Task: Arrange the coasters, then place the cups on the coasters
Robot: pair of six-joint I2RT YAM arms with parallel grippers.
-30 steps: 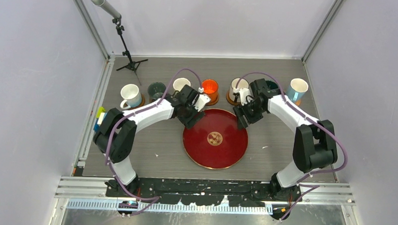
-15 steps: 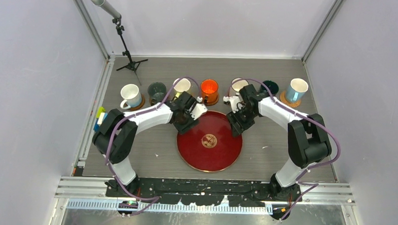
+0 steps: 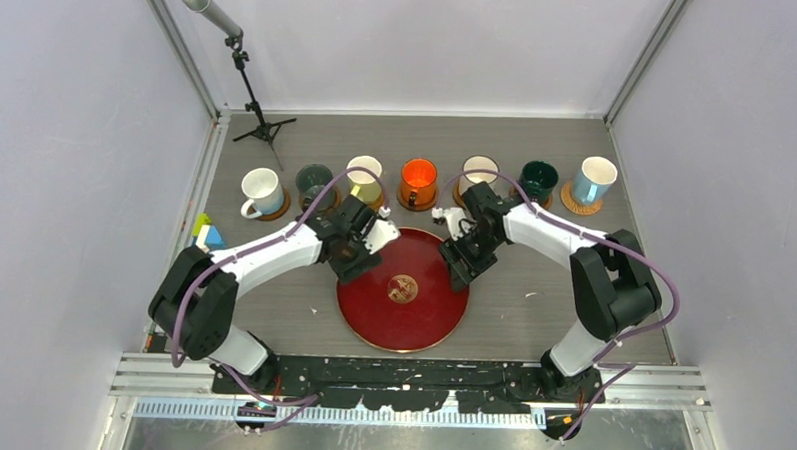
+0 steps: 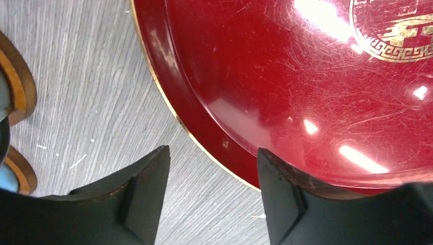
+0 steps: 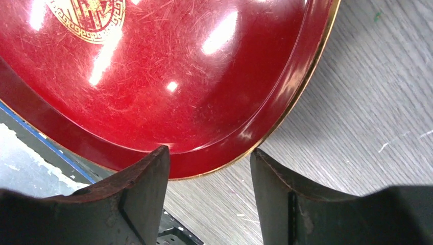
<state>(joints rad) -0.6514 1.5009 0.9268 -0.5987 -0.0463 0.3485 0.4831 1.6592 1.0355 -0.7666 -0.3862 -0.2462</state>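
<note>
Pale lilac walls [image 3: 76, 174] left, right and back, edged by aluminium posts [image 3: 178, 42]. Grey wood-grain surface [image 3: 516, 319] mid-frame. Microphone [image 3: 210, 8] on black tripod [image 3: 261, 128] upper left. Slotted metal rail [image 3: 669, 385] along bottom edge. Even light.

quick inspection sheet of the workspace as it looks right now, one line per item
surface: grey wood-grain table, a few white specks
job's things: seven cups in a row at the far side; brown coasters show under several
clutter: red tray at centre; small coloured blocks at the left edge
grippers: left gripper and right gripper open, each straddling the tray's gold rim, holding nothing
cables: purple cables run along both arms, no snag seen
surroundings: microphone stand at the far left corner, plain walls, metal frame
</note>
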